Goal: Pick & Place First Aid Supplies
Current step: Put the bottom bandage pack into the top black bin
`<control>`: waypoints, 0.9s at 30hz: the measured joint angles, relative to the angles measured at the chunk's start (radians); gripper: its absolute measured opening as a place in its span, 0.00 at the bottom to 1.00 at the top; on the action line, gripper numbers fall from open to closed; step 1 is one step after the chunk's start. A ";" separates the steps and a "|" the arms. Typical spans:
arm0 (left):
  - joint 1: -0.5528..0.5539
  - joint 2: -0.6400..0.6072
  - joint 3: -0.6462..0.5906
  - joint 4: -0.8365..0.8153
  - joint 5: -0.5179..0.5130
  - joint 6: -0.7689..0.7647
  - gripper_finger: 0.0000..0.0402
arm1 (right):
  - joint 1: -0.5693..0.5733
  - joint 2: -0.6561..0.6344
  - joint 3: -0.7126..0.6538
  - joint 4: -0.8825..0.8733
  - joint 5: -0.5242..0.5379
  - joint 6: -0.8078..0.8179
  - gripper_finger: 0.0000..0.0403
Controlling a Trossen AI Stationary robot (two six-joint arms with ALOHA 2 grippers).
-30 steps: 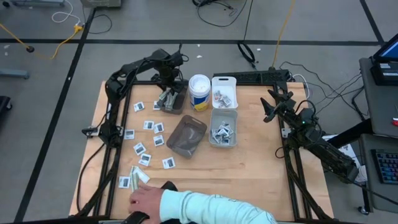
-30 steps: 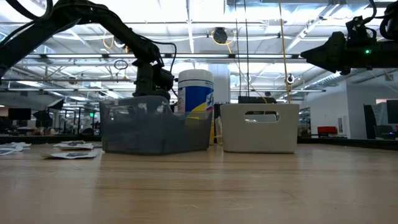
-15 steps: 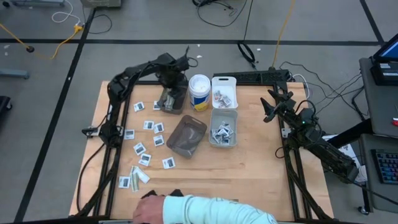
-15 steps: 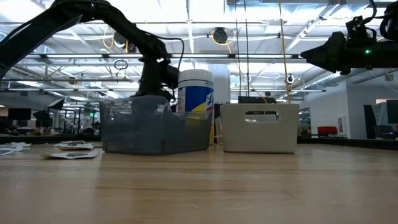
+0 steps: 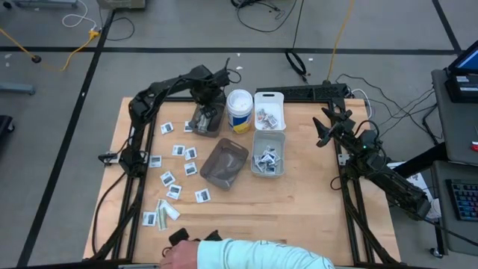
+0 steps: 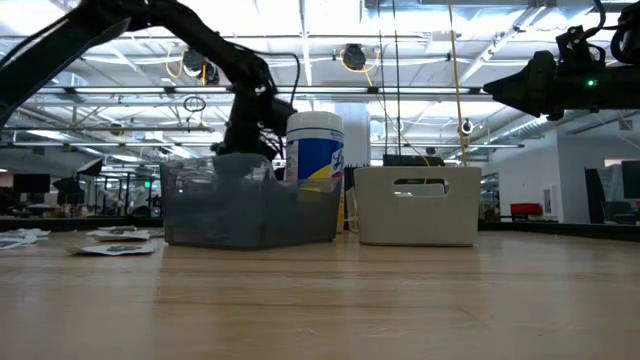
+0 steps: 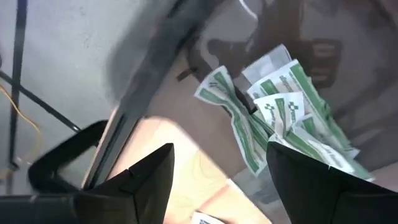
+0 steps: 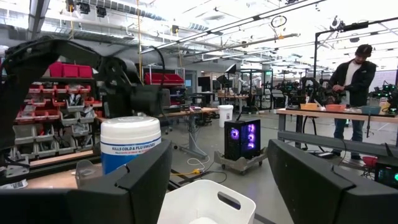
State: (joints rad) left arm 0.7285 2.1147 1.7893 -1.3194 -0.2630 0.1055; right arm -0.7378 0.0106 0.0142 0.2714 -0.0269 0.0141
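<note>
Lifting off the smoky bin (image 5: pixel 206 120), left tool (image 5: pixel 213 96) now sits higher, fingers apart, empty; green strips (image 7: pixel 280 118) lie in the bin below it. Drop done; squares (image 5: pixel 173 184) remain on tabletop (image 5: pixel 306 194).

Straight down over the whole bench (image 5: pixel 299 194) from high up; level across it from its near edge. Shared by both: the white canister (image 5: pixel 239 110) and bins.

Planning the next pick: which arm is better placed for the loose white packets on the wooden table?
Left: its hand is over the smoky bin beside the packets; the right hand waits across the table.
</note>
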 joint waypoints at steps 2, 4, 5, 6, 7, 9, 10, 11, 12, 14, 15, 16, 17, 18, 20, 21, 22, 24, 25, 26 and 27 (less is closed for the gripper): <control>0.000 -0.032 0.000 0.000 -0.001 -0.053 0.65 | 0.000 0.000 0.000 0.000 0.000 0.000 0.65; -0.004 -0.061 0.000 -0.001 0.000 -0.094 0.66 | 0.000 0.000 0.000 0.000 0.000 0.000 0.65; -0.010 -0.074 -0.001 -0.002 0.003 -0.114 0.66 | 0.000 0.000 0.000 0.000 0.000 0.000 0.65; -0.017 -0.093 -0.007 -0.001 0.008 -0.139 0.66 | 0.000 0.000 0.000 0.000 0.000 0.000 0.65; -0.027 -0.112 -0.013 0.001 0.010 -0.161 0.66 | 0.000 0.000 0.000 0.000 0.000 0.000 0.65; -0.049 -0.154 -0.034 0.001 0.023 -0.194 0.65 | 0.000 0.000 0.000 0.000 0.000 0.000 0.65; -0.061 -0.174 -0.049 0.000 0.030 -0.205 0.65 | 0.000 0.000 0.000 0.000 0.000 0.000 0.65; -0.076 -0.193 -0.066 0.001 0.034 -0.216 0.64 | 0.000 0.000 0.000 0.000 0.000 0.000 0.65; -0.091 -0.214 -0.086 0.007 0.035 -0.226 0.64 | 0.000 0.000 0.000 0.000 0.000 0.000 0.65; -0.119 -0.262 -0.135 0.021 0.038 -0.250 0.63 | 0.000 0.000 0.000 0.000 0.000 0.000 0.65; -0.133 -0.285 -0.163 0.031 0.038 -0.262 0.63 | 0.000 0.000 0.000 0.000 0.000 0.000 0.65; -0.145 -0.311 -0.193 0.041 0.044 -0.276 0.62 | 0.000 0.000 0.000 0.000 0.000 0.000 0.65; -0.157 -0.333 -0.223 0.051 0.054 -0.291 0.62 | 0.000 0.000 0.000 0.000 0.000 0.000 0.65; -0.170 -0.353 -0.252 0.063 0.074 -0.313 0.63 | 0.000 0.000 0.000 0.000 0.000 0.000 0.65; -0.191 -0.392 -0.310 0.075 0.150 -0.383 0.64 | 0.000 0.000 0.000 0.000 0.000 0.000 0.65; -0.200 -0.412 -0.340 0.082 0.195 -0.423 0.64 | 0.000 0.000 0.000 0.000 0.000 0.000 0.65; -0.211 -0.431 -0.367 0.092 0.241 -0.464 0.65 | 0.000 0.000 0.000 0.000 0.000 0.000 0.65; -0.232 -0.476 -0.425 0.101 0.325 -0.540 0.66 | 0.000 0.000 0.000 0.000 0.000 0.000 0.65; -0.245 -0.495 -0.453 0.103 0.353 -0.574 0.67 | 0.000 0.000 0.000 0.000 0.000 0.000 0.65; -0.260 -0.516 -0.479 0.106 0.372 -0.610 0.67 | 0.000 0.000 0.000 0.000 0.000 0.000 0.65; -0.276 -0.539 -0.506 0.107 0.384 -0.646 0.67 | 0.000 0.000 0.000 0.000 0.000 0.000 0.65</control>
State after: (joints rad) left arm 0.4527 1.5757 1.2834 -1.2120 0.1214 -0.5405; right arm -0.7378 0.0108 0.0141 0.2714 -0.0272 0.0141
